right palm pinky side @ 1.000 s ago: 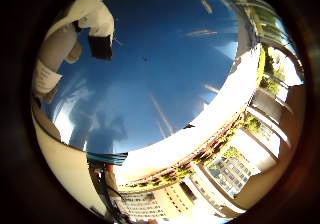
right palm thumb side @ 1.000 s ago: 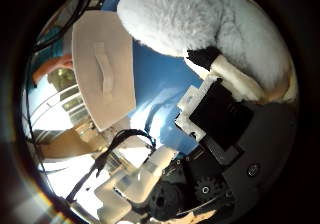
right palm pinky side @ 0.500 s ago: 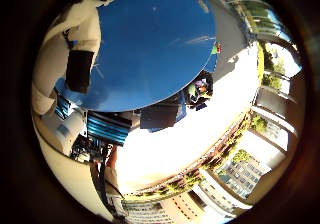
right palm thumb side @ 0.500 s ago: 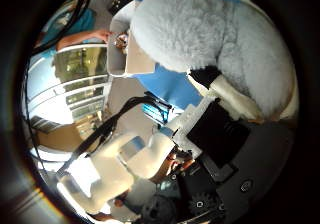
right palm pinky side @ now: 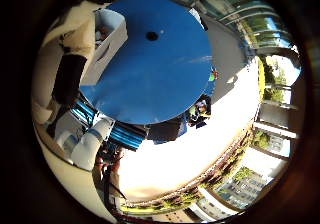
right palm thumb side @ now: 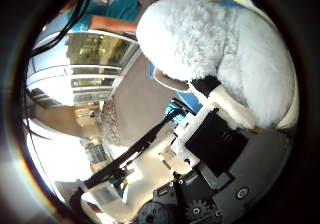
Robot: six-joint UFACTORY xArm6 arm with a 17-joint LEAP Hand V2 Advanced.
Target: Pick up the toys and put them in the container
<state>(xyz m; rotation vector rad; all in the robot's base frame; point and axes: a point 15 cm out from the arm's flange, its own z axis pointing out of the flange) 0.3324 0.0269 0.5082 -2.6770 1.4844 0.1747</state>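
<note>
A fluffy grey and white plush toy (right palm thumb side: pixel 215 44) fills much of the right thumb side palm view, close against the palm. My hand (right palm thumb side: pixel 210 149) has its white and black fingers (right palm thumb side: pixel 207 86) curled against the toy and holds it high above the round blue table (right palm pinky side: pixel 165 69). In the right little finger side palm view a white open container (right palm pinky side: pixel 108 36) stands on the table near its rim. A small dark spot (right palm pinky side: pixel 151 35) lies on the table away from the container; I cannot tell what it is.
Teal ribbed items (right palm pinky side: pixel 118 134) and some small coloured things (right palm pinky side: pixel 203 106) sit by the table's edge, over a pale floor (right palm pinky side: pixel 190 154). Large windows (right palm thumb side: pixel 80 69) and a grey floor (right palm thumb side: pixel 140 104) show beyond the toy.
The hand has risen well away from the table with the plush toy still in it. The whole table top and the white container have come into the little finger side view.
</note>
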